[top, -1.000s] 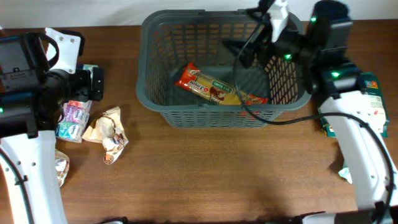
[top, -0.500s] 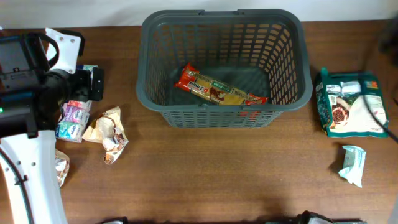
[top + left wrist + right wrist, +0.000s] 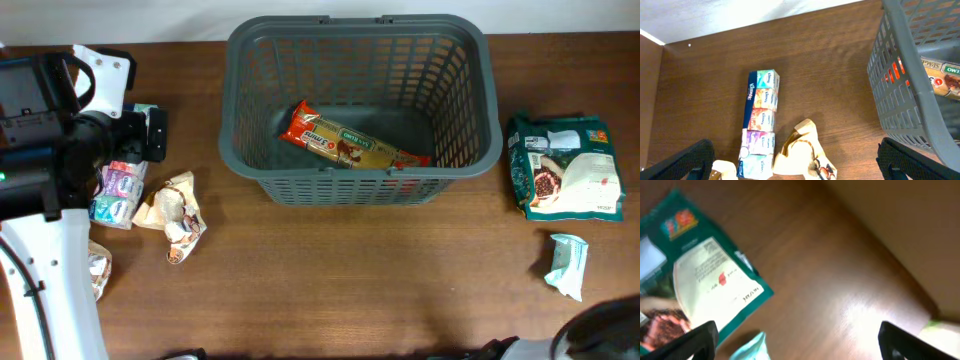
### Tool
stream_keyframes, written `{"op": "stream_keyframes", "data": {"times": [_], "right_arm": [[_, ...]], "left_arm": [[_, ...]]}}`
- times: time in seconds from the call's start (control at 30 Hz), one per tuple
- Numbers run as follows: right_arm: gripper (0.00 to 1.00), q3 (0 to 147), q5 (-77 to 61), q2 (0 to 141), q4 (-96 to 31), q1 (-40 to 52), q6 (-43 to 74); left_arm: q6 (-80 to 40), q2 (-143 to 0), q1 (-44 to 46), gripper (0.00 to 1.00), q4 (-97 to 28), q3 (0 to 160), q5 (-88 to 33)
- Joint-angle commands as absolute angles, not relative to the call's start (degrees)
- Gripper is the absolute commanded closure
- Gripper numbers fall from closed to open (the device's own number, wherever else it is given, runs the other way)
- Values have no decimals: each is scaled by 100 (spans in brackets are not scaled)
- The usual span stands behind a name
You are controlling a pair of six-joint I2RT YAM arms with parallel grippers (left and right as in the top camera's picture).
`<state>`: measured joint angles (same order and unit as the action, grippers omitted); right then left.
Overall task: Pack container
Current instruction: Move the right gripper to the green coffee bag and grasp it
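Note:
The dark grey basket [image 3: 350, 186] stands at the back middle of the table and holds one long orange snack packet [image 3: 352, 146]. Its slotted side also shows in the left wrist view [image 3: 900, 85]. My left gripper [image 3: 800, 165] is open and empty, above a cream wrapper [image 3: 805, 152] and a stack of tissue packs [image 3: 760, 117] left of the basket. In the overhead view it sits at the far left [image 3: 150, 132]. My right gripper [image 3: 805, 340] is open and empty over bare table, beside a green bag [image 3: 705, 280].
The green bag [image 3: 565, 165] and a pale teal packet [image 3: 567, 265] lie right of the basket. The tissue packs [image 3: 118, 190], the cream wrapper [image 3: 175, 215] and another wrapper [image 3: 98, 270] lie at the left. A dark part of the right arm [image 3: 610, 335] shows at the bottom right corner.
My right arm has pulled away from over the basket's right end and left most of the overhead view. The orange packet stays in the basket. The left arm has not moved.

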<state>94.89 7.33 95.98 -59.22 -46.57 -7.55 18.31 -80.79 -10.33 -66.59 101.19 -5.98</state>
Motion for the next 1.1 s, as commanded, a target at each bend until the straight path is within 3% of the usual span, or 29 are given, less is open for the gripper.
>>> {"op": "stream_keyframes", "data": {"times": [0.0, 0.43, 1.07], "right_arm": [[1, 9467, 123, 10025, -5671, -4619, -2766], [1, 9467, -849, 11605, -4115, -4460, -3575], [1, 9472, -692, 12029, -3310, -3830, -2593]], "left_arm": [[1918, -8106, -1066, 1, -6648, 10108, -617], [1916, -8112, -1066, 1, -6650, 10108, -617], [1874, -8626, -1066, 1, -6952, 10108, -666]]}}
